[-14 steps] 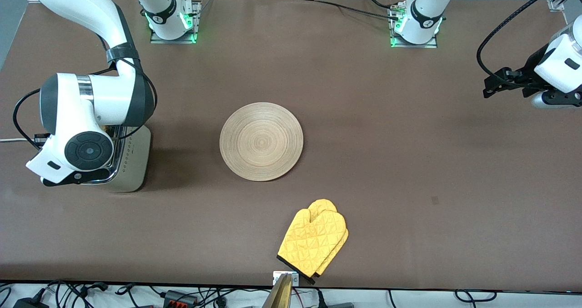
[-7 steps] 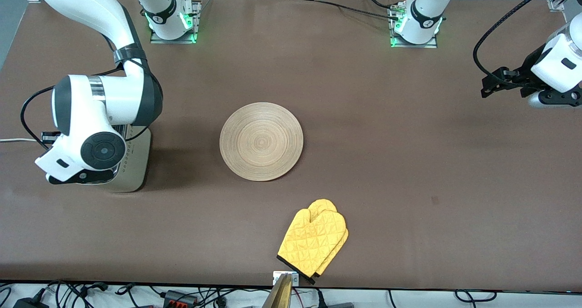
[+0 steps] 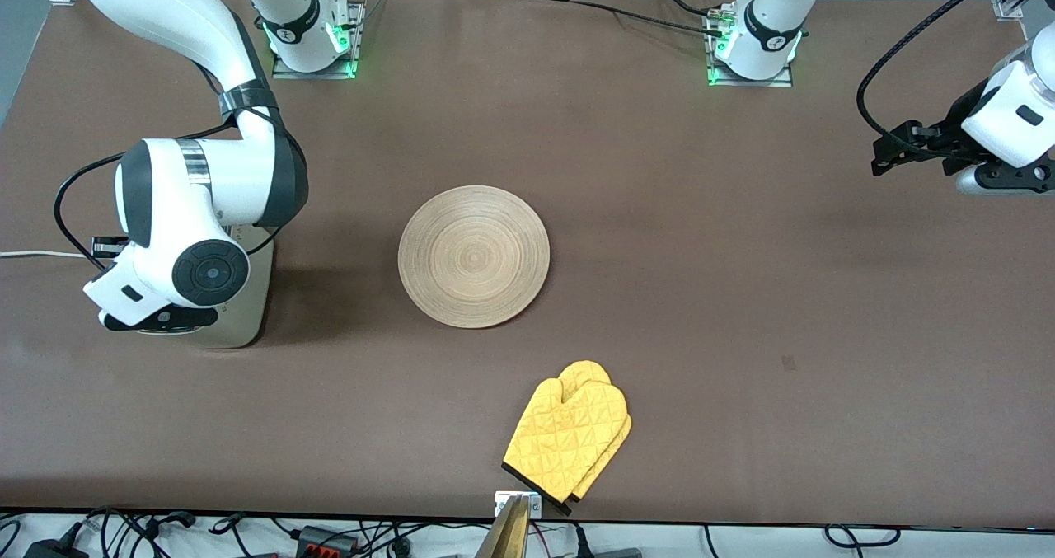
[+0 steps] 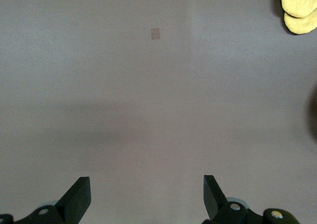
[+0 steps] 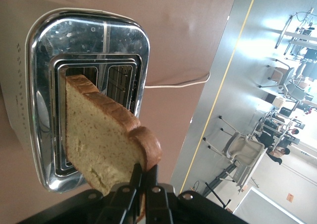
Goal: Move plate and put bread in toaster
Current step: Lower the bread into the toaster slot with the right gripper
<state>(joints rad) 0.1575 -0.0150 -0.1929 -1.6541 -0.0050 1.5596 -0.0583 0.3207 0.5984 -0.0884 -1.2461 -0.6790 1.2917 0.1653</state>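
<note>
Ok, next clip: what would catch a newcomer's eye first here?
Probably the bread, pinched by its crust in the right gripper and hanging over the toaster at the right arm's end of the table. Next, the wooden plate lying bare mid-table, with a yellow oven mitt nearer the front camera. The left gripper waits open over bare table at the left arm's end.

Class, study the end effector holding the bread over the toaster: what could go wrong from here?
1. The right end effector pinches the bread only at one crust corner, so the slice might pivot or slip.
2. The bread hangs tilted over the toaster, so it may catch the chrome slot edge instead of dropping in.
3. The toaster's white cord could snag.
</note>
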